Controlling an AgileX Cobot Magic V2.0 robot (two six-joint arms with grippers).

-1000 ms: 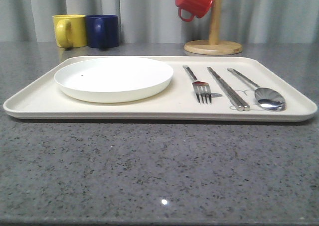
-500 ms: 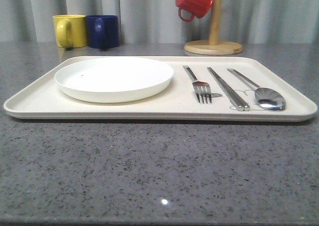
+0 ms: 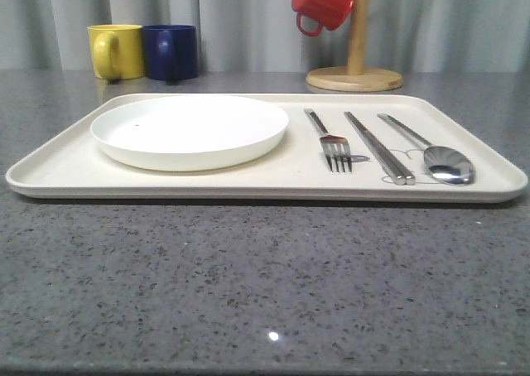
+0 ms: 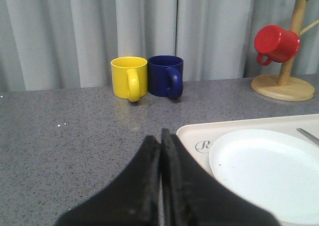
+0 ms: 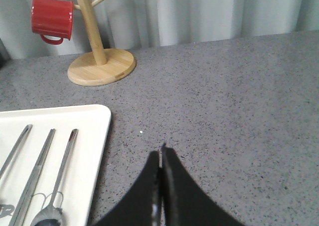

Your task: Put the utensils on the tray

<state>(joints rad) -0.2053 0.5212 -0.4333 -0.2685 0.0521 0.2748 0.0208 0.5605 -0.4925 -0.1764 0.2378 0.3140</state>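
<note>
My left gripper [image 4: 160,136] and right gripper [image 5: 161,154] are both pressed closed, holding nothing. Apart from them, the slim silver fork [image 3: 330,141], chopsticks [image 3: 378,147] and spoon [image 3: 431,151] lie side by side on the cream rectangular tray [image 3: 248,185], beside the round white plate [image 3: 190,129].

Grey speckled counter [image 3: 265,285]. Cream tray [image 3: 248,185] lies flat on it near the front. Yellow mug [image 3: 114,51] and blue mug [image 3: 171,51] touching at back left; wooden mug-tree base [image 3: 354,79] back right.
</note>
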